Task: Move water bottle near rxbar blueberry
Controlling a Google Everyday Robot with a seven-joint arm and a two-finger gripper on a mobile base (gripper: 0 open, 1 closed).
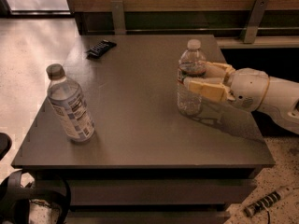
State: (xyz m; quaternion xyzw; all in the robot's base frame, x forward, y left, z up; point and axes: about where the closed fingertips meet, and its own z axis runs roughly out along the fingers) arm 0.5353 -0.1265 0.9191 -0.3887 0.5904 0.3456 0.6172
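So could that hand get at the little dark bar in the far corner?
Probably: nothing on the table stands between the hand and the rxbar blueberry, and the grey-capped bottle stands well aside. But the hand is closed around the water bottle.
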